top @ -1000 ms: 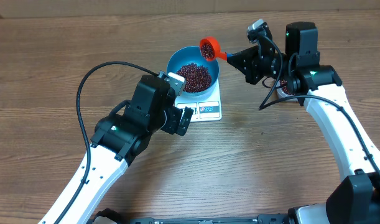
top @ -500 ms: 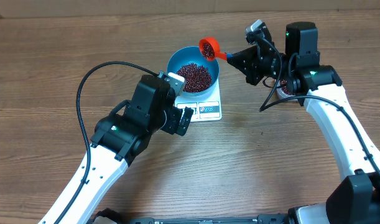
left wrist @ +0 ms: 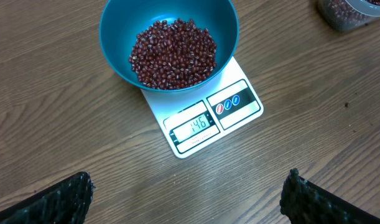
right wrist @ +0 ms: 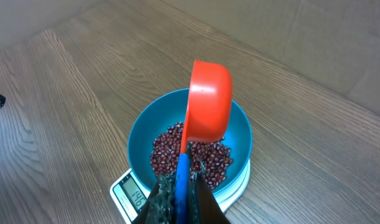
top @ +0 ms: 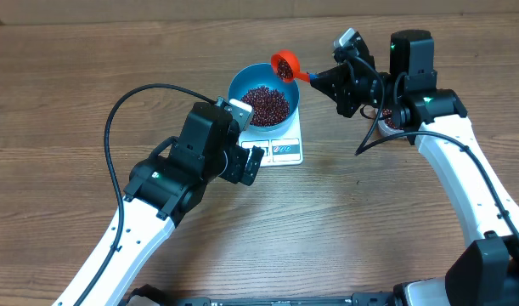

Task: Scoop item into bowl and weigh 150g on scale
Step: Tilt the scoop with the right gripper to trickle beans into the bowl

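Above the bowl point(top: 239, 86), scoop point(top: 284, 65) on edge, handle point(right wrist: 183, 174) in clamped right fingers point(right wrist: 156, 202); left fingers point(left wrist: 59, 200) spread.

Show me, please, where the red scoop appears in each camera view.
Overhead: red scoop upper centre, over the blue bowl's top-right rim.
Left wrist: not in it.
Right wrist: scoop centre, tipped above the bowl.
Shared landmark: the blue bowl of beans on the scale.

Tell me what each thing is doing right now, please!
Round blue bowl: upright on the scale, partly full.
Small red-brown beans: piled in the bowl.
Flat white kitchen scale: switched on, display reads 146.
Orange plastic scoop: tipped above the bowl, held.
Left fingers: open, empty.
Right fingers: shut on the scoop's blue handle.
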